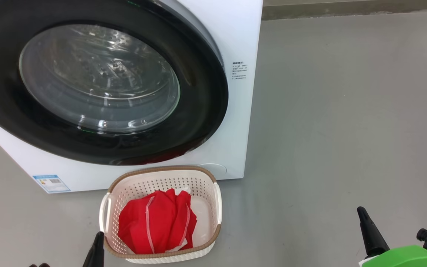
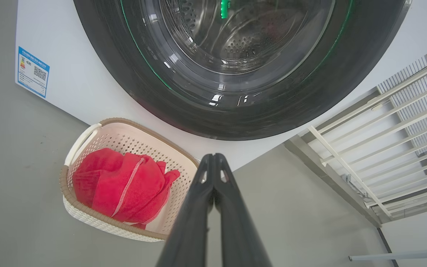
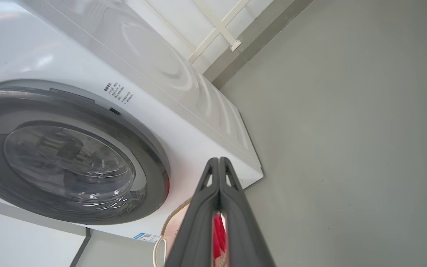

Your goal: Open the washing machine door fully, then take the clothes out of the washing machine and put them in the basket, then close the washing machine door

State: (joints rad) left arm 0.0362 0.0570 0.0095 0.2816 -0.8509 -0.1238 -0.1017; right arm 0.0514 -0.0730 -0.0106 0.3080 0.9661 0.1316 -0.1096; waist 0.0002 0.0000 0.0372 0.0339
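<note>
Red crumpled clothes with white stitching lie in the cream perforated plastic basket, just beside the left gripper. Both it and the right gripper are pinched together, holding nothing. Ahead of them, the round black-rimmed glass washing machine door sits closed.

The washing machine door lies across the drum mouth and bars your way in. The basket stands close in front of the washing machine, under the door's lower rim. The clothes heap its left side and leave its right side bare. Broad grey floor lies open to your right. Your left gripper, fingers pressed together, sits just beside the basket's near-left corner.
</note>
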